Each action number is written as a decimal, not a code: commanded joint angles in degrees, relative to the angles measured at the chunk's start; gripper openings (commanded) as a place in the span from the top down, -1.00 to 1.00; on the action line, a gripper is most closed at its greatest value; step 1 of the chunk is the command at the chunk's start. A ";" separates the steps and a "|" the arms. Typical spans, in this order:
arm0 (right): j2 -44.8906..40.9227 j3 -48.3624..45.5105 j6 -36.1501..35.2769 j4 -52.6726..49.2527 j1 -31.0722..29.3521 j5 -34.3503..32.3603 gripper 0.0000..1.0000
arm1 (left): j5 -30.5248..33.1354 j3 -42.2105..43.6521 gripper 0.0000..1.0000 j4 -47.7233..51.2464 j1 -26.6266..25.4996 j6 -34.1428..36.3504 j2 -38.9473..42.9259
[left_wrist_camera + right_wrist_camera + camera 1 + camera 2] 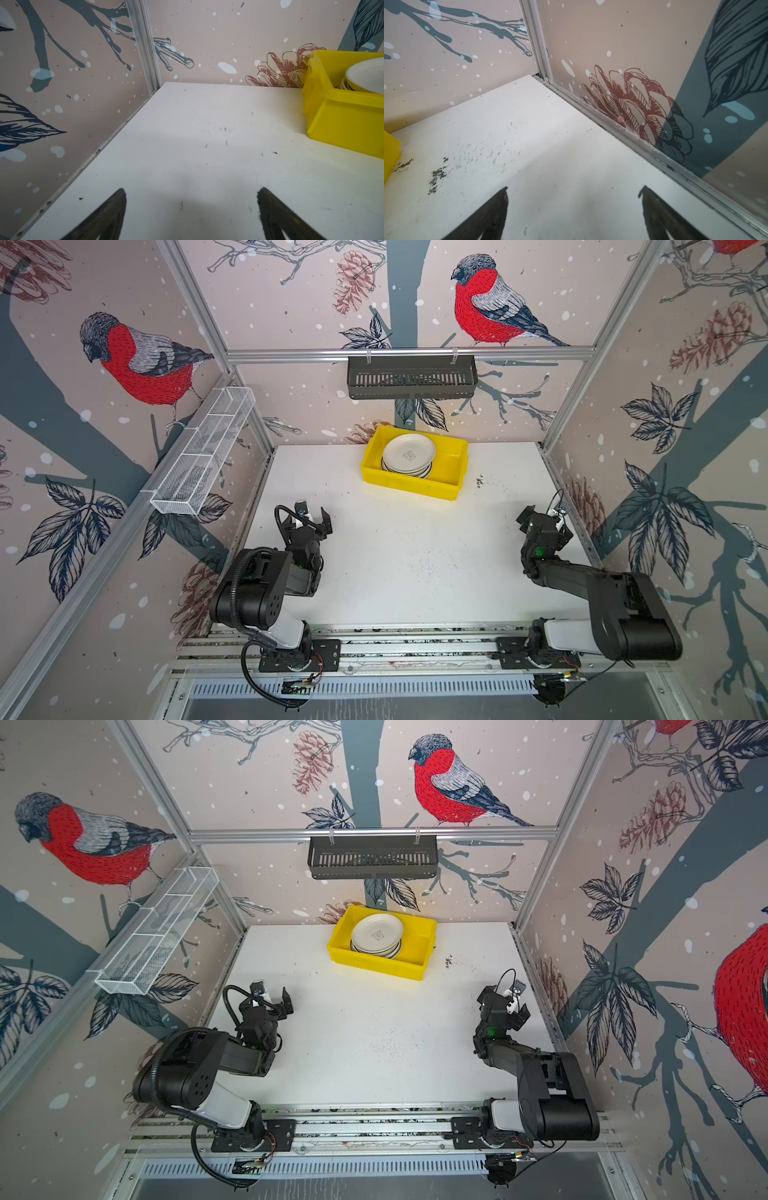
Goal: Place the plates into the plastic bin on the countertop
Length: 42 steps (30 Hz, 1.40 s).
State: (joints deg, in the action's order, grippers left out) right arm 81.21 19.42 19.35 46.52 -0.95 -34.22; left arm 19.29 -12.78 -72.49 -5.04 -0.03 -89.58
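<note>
At the table's (pixel 395 564) far edge, the plates (pixel 409 452) sit stacked in the yellow plastic bin (pixel 411 485), the top one offset; a knock might slide it off. The left jaws and right jaws stand spread, empty.

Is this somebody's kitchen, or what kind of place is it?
Probably a robot test booth, not a home: two robot arms bolted to a front rail, bird wallpaper on aluminium-framed walls, and a yellow plastic bin holding stacked plates.
</note>
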 commanded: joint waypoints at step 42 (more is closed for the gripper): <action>4.89 -7.11 -11.85 24.27 -2.06 13.09 -0.99 | -0.60 0.12 -0.94 -4.65 0.12 0.03 0.02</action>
State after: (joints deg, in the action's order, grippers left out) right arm 87.24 11.46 8.14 65.67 -3.14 -24.64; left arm 19.20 -12.73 -73.01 -5.04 -0.05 -89.62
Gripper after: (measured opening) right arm 0.993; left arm 0.972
